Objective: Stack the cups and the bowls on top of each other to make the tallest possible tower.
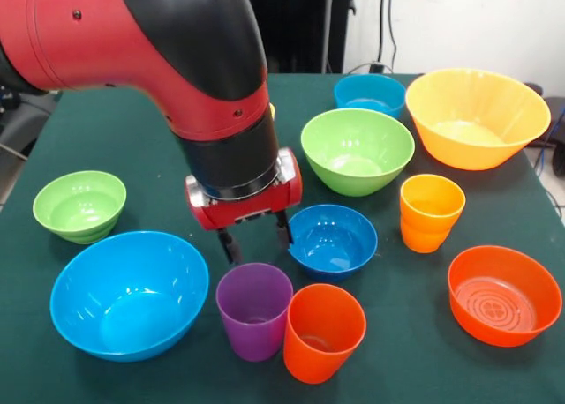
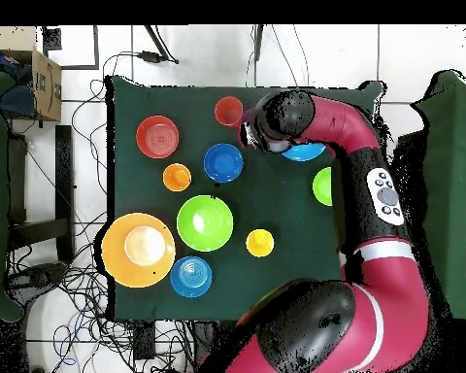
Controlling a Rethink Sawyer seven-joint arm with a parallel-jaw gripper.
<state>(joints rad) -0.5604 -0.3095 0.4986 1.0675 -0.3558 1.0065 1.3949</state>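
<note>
My gripper (image 1: 256,241) is open and empty, its two black fingers hanging just above the far rim of the purple cup (image 1: 254,309). A red-orange cup (image 1: 323,331) stands touching the purple cup on its right; it also shows in the overhead view (image 2: 228,111). The orange-yellow cup (image 1: 430,212) stands alone at the right. The yellow cup (image 2: 259,243) shows only in the overhead view; the arm hides it in the front view. A dark blue bowl (image 1: 333,239) sits just right of the gripper. No tower is in view.
A large light blue bowl (image 1: 129,292) sits left of the purple cup. A small green bowl (image 1: 79,205), a bigger green bowl (image 1: 357,150), a teal bowl (image 1: 369,93), a large orange-yellow bowl (image 1: 477,117) and an orange-red bowl (image 1: 503,294) ring the green table (image 1: 159,157).
</note>
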